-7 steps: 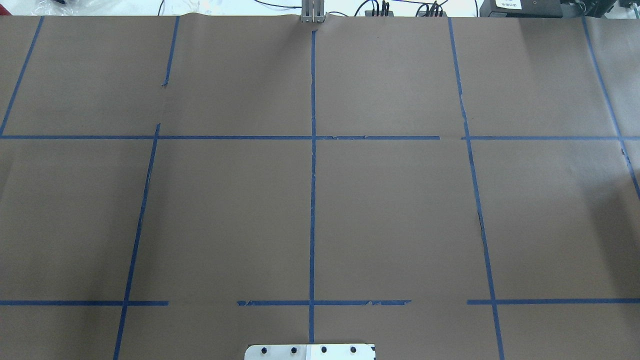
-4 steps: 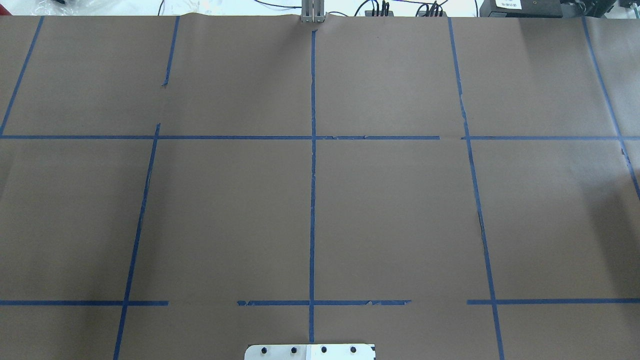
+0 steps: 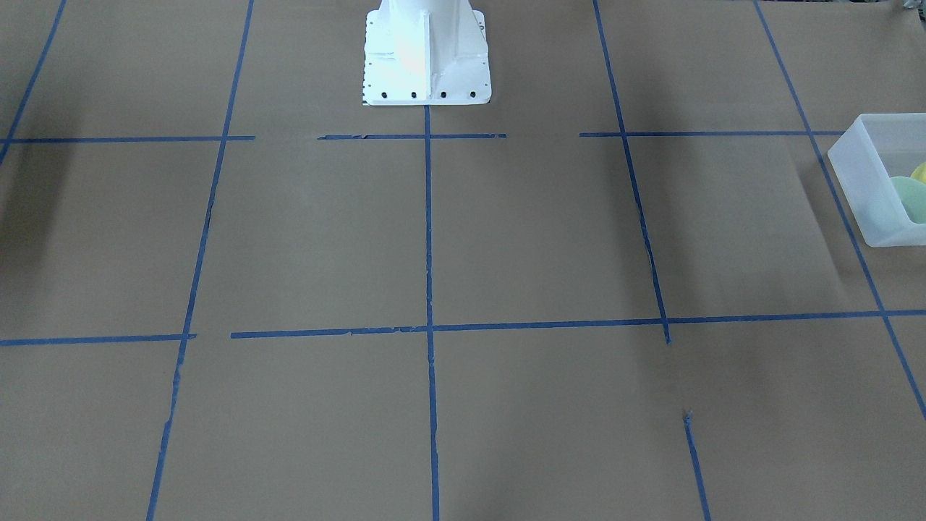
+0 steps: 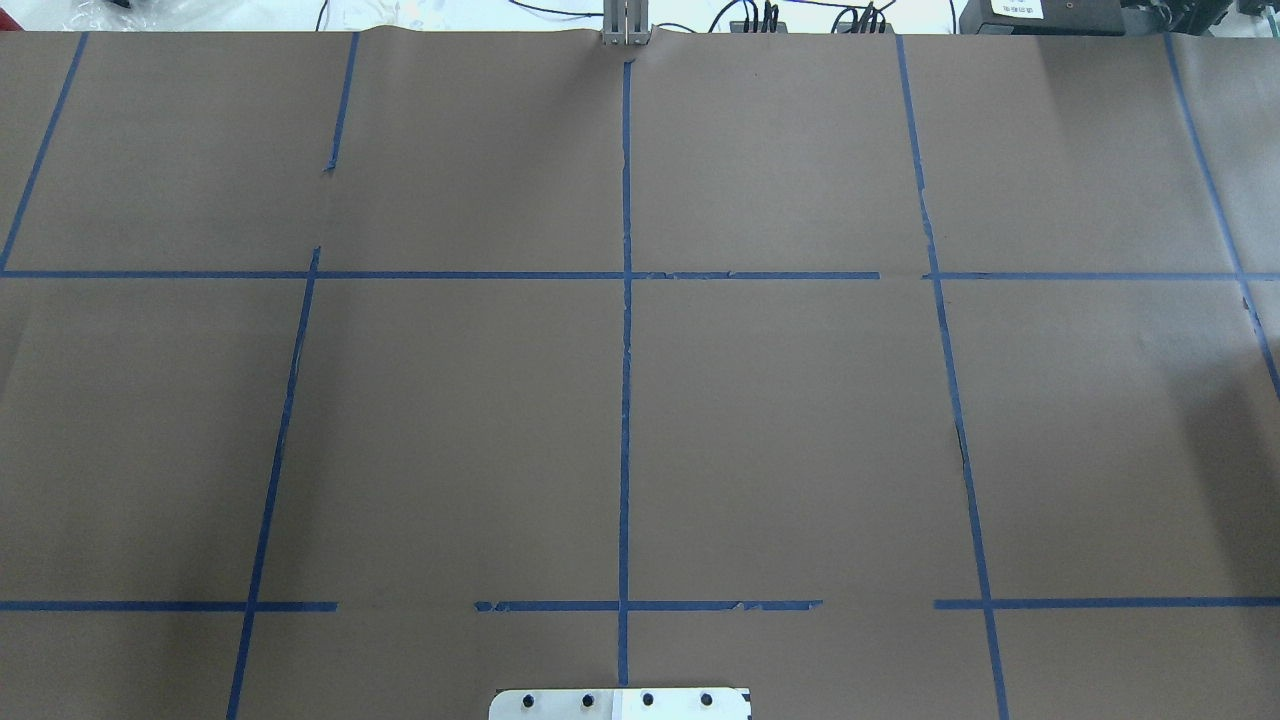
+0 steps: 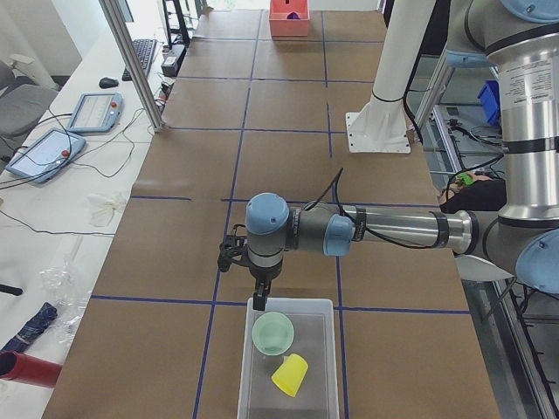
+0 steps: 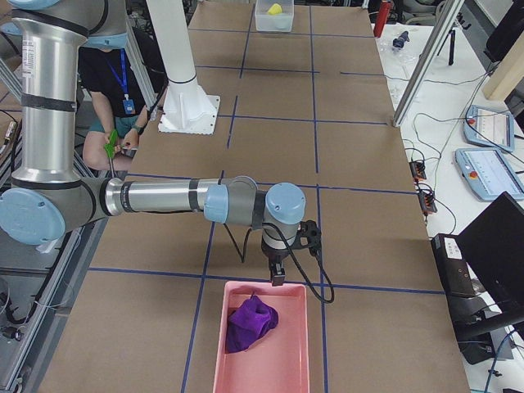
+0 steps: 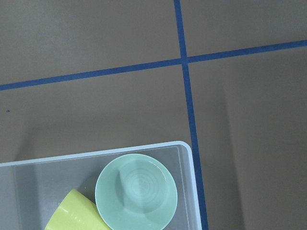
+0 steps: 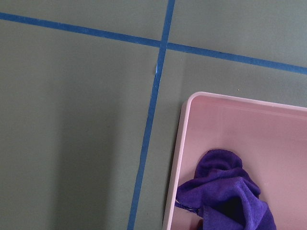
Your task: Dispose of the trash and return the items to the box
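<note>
The translucent white box [image 5: 320, 342] stands at the table's left end, with its edge in the front view [image 3: 857, 181]. In it lie the mint-green bowl [image 5: 272, 333] and the yellow cup [image 5: 289, 374], the cup on its side. The left wrist view shows the bowl [image 7: 136, 191], the cup [image 7: 72, 214] and the box corner [image 7: 188, 152] below. My left gripper [image 5: 260, 301] hangs just over the box's near rim; I cannot tell if it is open. My right gripper [image 6: 277, 277] hangs at the rim of a pink bin [image 6: 301, 344]; I cannot tell its state.
The pink bin holds a crumpled purple cloth [image 6: 252, 322], also in the right wrist view [image 8: 225, 189]. The white robot base [image 3: 427, 61] stands at the table's middle edge. A person [image 6: 115, 90] sits behind the base. Metal posts stand along the far edge.
</note>
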`<state>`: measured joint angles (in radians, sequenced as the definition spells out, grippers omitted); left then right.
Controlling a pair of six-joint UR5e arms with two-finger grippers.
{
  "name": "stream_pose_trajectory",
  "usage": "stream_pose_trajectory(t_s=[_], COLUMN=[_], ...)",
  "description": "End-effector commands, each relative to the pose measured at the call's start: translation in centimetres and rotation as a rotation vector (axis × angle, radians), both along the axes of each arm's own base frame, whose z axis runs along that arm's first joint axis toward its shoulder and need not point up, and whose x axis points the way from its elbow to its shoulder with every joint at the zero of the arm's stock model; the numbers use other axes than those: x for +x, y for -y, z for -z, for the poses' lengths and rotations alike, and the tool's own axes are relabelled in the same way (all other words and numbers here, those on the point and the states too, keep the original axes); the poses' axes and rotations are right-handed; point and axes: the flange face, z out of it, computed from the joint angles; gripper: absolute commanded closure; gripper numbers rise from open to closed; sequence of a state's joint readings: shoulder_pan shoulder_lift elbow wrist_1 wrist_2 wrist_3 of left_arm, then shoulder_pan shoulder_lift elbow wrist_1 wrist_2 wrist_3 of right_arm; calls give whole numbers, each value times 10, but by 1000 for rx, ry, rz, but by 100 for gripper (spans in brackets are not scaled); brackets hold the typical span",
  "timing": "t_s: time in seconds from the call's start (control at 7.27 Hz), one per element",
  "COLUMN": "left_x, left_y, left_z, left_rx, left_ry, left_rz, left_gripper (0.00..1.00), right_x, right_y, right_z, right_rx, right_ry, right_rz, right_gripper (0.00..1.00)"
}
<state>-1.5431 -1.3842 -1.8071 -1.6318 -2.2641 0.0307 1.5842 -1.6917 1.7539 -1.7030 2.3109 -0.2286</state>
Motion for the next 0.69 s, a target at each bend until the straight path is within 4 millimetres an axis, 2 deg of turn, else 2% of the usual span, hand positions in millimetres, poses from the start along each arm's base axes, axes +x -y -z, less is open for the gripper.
stream_pose_trajectory(t_s=[0.0, 0.55], left_x=[-2, -3], left_y=[-1, -4], left_z=[1, 3], left_rx=[0, 3], left_ry=[-2, -2], left_rz=[4, 6], left_gripper=[0, 0], right_x=[-3, -4], right_y=[2, 2], right_z=[-9, -9], right_rx=[17, 17], right_ry=[-1, 2], right_rz=[6, 7], right_gripper=[0, 0])
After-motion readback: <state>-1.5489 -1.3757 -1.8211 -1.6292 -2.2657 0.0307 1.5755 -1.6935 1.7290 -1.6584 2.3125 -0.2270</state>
